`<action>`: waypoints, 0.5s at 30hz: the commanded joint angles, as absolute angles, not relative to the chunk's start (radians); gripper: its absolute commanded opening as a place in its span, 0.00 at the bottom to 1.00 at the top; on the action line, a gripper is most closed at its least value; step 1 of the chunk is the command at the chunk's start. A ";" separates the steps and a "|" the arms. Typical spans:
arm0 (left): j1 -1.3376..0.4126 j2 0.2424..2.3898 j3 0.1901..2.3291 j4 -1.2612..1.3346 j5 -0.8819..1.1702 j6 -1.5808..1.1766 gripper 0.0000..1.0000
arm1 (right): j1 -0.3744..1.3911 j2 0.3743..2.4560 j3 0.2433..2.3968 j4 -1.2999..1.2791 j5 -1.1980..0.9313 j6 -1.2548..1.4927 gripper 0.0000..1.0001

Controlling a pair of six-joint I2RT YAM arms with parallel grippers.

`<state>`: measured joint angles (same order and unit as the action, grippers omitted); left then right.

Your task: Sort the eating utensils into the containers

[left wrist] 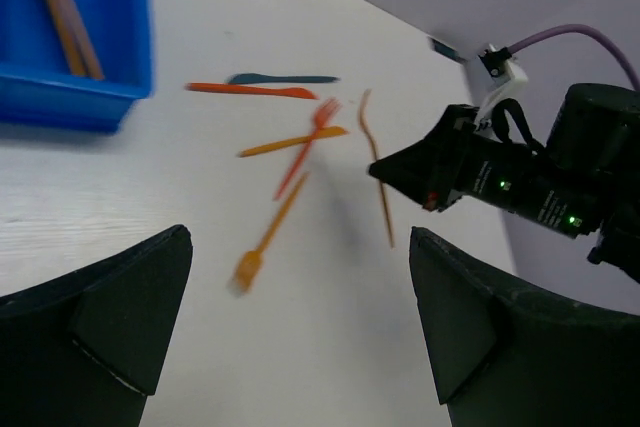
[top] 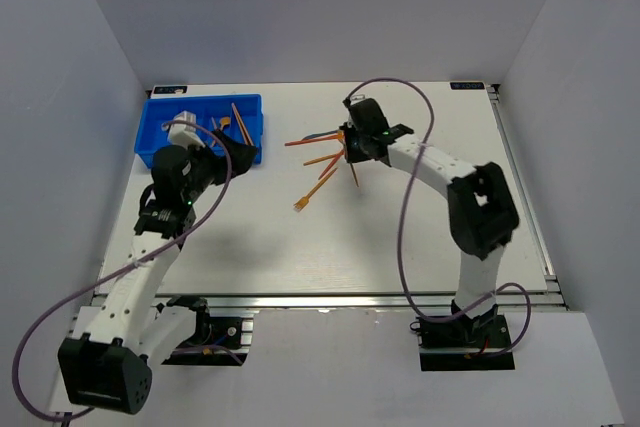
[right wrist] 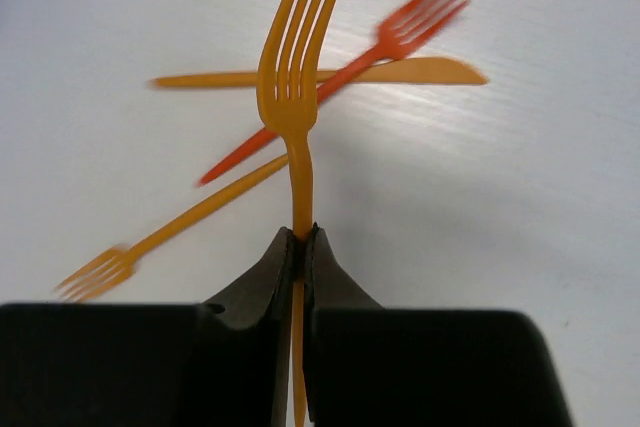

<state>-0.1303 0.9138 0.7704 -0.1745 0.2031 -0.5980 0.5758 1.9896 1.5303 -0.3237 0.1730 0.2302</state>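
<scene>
Pinching an orange fork (right wrist: pixel 290 97), right jaws, clear only from their wrist; left jaws wide, empty

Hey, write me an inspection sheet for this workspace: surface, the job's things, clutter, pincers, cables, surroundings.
Surface: white table.
Job's things: blue tray at far left holds orange sticks. Lying loose mid-table are a loose orange fork, red fork, orange knife and dark blue knife.
Clutter: nothing seen.
Pincers: right pincer shut on held fork; left pincer open, empty, near the tray's corner.
Cables: purple cable loops along each arm.
Surroundings: grey walls on three sides.
</scene>
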 commanded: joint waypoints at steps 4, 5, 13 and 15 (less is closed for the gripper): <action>-0.316 1.097 0.853 0.104 0.269 -0.790 0.98 | 0.626 1.657 1.301 -0.091 -0.202 0.298 0.00; -0.352 1.133 0.864 0.107 0.249 -0.795 0.98 | 0.655 1.634 1.281 -0.078 -0.202 0.299 0.00; -0.443 1.236 0.908 0.123 0.144 -0.844 0.94 | 0.773 1.525 1.284 -0.087 -0.153 0.291 0.00; -0.459 1.244 0.907 0.147 0.143 -0.853 0.94 | 0.795 1.540 1.301 -0.100 -0.140 0.290 0.00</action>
<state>-0.4419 1.2507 0.8658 0.0830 0.1715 -0.8204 0.7826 1.5349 1.2587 -0.1177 -0.1390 0.2825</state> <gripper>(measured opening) 0.943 0.039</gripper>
